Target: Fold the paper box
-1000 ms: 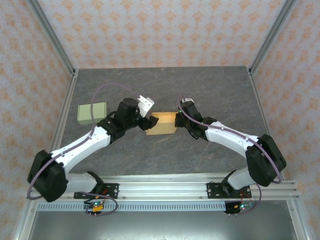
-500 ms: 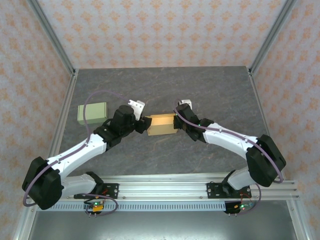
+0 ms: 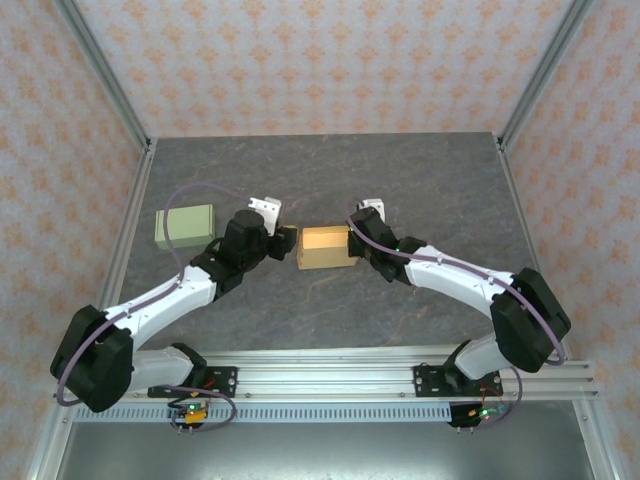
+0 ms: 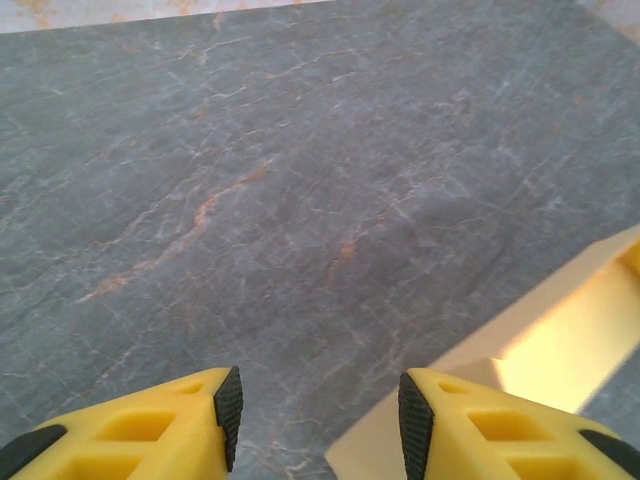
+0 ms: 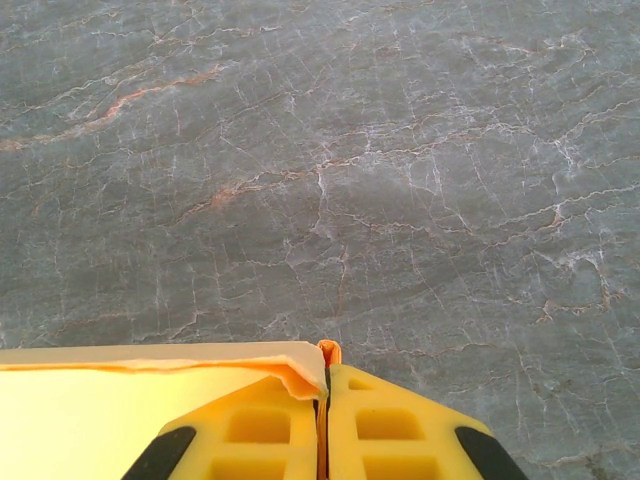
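Note:
The tan paper box (image 3: 325, 248) lies at the middle of the table, its open top glowing yellow inside. My right gripper (image 3: 358, 240) is at its right end, shut on the box's thin wall: in the right wrist view an orange-edged flap (image 5: 328, 352) is pinched between the shut fingers (image 5: 325, 395), and the box (image 5: 120, 395) spreads to the left. My left gripper (image 3: 288, 243) sits just off the box's left end, open. In the left wrist view bare table shows between its pads (image 4: 320, 415), with the box (image 4: 560, 340) beside and behind the right finger.
A pale green closed box (image 3: 184, 226) stands at the left side of the table, behind the left arm. Grey marble tabletop (image 3: 330, 170) stretches free behind the tan box; metal frame posts line both sides.
The left gripper has drawn back to the left off the box's end and its jaws have narrowed. The box has turned from tilted to lying square.

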`<state>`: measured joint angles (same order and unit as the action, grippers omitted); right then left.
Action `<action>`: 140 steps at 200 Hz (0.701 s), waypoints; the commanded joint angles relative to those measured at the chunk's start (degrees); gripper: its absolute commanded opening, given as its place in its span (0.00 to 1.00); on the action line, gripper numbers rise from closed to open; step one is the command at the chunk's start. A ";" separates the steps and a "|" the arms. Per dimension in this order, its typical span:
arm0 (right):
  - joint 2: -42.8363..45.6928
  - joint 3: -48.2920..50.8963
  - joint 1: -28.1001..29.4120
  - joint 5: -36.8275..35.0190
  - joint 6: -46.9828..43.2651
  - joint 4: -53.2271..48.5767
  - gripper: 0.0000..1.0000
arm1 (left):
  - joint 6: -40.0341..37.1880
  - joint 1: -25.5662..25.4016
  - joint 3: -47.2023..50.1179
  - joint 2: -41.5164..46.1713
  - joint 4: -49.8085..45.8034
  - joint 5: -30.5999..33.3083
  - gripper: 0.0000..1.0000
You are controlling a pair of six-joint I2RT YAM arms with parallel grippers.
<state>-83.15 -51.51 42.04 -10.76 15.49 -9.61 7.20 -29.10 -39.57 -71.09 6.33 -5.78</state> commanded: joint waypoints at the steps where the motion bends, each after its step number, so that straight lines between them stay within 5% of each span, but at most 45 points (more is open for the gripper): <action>1: -0.66 -0.09 0.32 -1.96 -0.97 -2.34 0.09 | -5.99 0.78 -1.07 -1.98 2.36 -2.98 0.49; 71: -0.94 0.53 0.32 -1.37 -1.20 -1.86 0.09 | -6.73 0.71 -0.24 -6.89 6.54 -12.37 0.55; 140: -1.17 2.64 0.32 -3.40 -2.82 0.71 0.09 | -6.31 0.79 4.98 -1.85 8.87 -8.69 0.61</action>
<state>-83.42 -51.20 41.87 -13.19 13.98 -9.10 1.19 -28.34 -37.19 -76.73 12.14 -15.03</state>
